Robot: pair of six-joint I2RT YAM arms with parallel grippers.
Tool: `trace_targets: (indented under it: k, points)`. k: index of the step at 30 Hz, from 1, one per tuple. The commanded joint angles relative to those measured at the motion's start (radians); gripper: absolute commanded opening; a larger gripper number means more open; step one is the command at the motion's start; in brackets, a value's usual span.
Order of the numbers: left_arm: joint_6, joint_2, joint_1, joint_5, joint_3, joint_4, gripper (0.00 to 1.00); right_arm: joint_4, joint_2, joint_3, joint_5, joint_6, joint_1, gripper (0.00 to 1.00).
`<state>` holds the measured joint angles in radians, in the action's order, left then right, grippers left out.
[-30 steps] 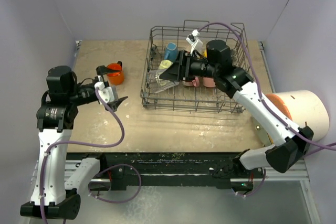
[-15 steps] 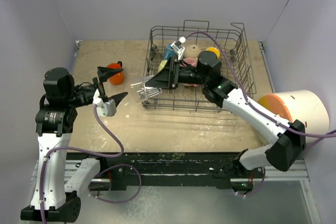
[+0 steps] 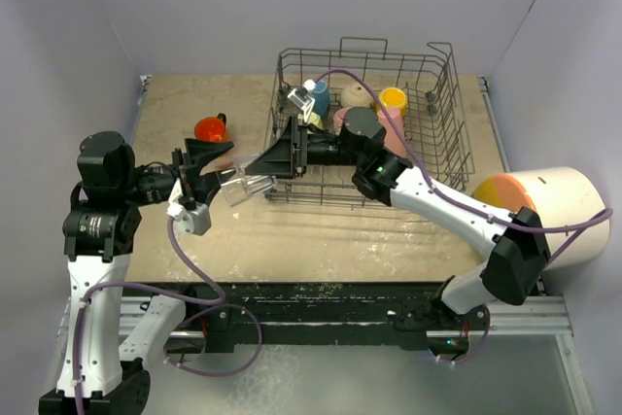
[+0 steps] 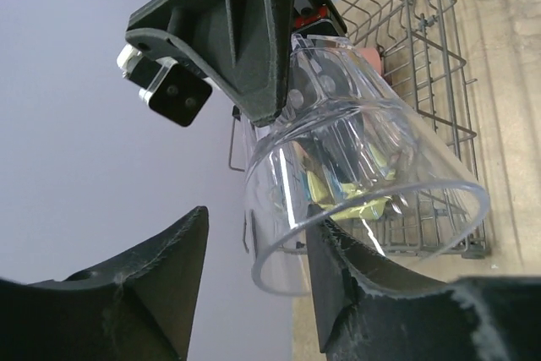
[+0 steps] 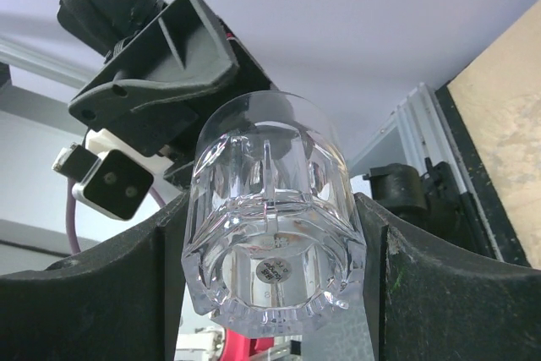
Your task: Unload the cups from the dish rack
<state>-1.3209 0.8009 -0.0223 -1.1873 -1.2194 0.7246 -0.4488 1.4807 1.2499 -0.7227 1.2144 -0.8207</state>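
Item: glass (image 3: 233, 188). Held at the base in right jaws, closed on it. Lay level in the air above the table (image 3: 321, 230), just left of the rack (image 3: 449, 133), mouth toward left jaws. Left jaws part-open, set astride the rim, one finger (image 4: 144, 285) outside and the other (image 4: 347, 293) seemingly inside. No firm pinch seen.

Step judged: hand-over. Best done by closing left jaws squarely on the wall, well past the rim, before release by right jaws. Risk of slip or twist if pinched at the thin edge.

Hard to make out: contact between left fingers and rim. Count of cups in rack also unclear, being partly hidden under right arm (image 3: 437, 196). Noted there: blue (image 3: 319, 94), beige (image 3: 356, 93), yellow (image 3: 393, 98). Orange cup (image 3: 210, 128) stood on table.
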Motion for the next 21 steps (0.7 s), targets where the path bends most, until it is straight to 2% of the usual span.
trace_targets:
  k: [1,3,5,7,9,10,13,17,21]
  points:
    - [-0.048,0.017,-0.001,-0.066,-0.029,0.044,0.48,-0.178,0.001,0.0,0.018,0.079,-0.03,0.0]
    - [-0.038,0.015,-0.001,-0.059,-0.029,0.041,0.31,-0.201,0.001,-0.006,0.028,0.09,-0.032,0.0]
    - [0.031,0.005,-0.001,-0.04,-0.02,-0.016,0.22,-0.191,-0.002,-0.01,0.031,0.093,-0.031,0.06]
    - [0.164,-0.013,-0.001,0.0,0.005,-0.123,0.14,-0.156,-0.011,-0.012,0.013,0.092,-0.031,0.29]
    - [0.236,-0.021,-0.001,0.069,0.019,-0.187,0.01,-0.054,-0.036,-0.006,0.043,0.049,-0.012,0.56]
    - [0.279,-0.018,-0.001,0.113,0.018,-0.21,0.0,0.044,-0.052,0.014,0.07,-0.016,0.011,0.7]
    - [0.35,0.042,-0.001,0.273,-0.058,-0.155,0.0,0.467,-0.101,0.12,0.258,-0.218,0.077,0.86]
    - [0.313,0.189,-0.001,0.526,-0.201,0.099,0.0,0.883,-0.116,0.297,0.564,-0.402,0.115,0.98]
    - [0.275,0.296,0.001,0.756,-0.202,0.192,0.0,1.044,-0.084,0.378,0.735,-0.515,0.124,1.0]
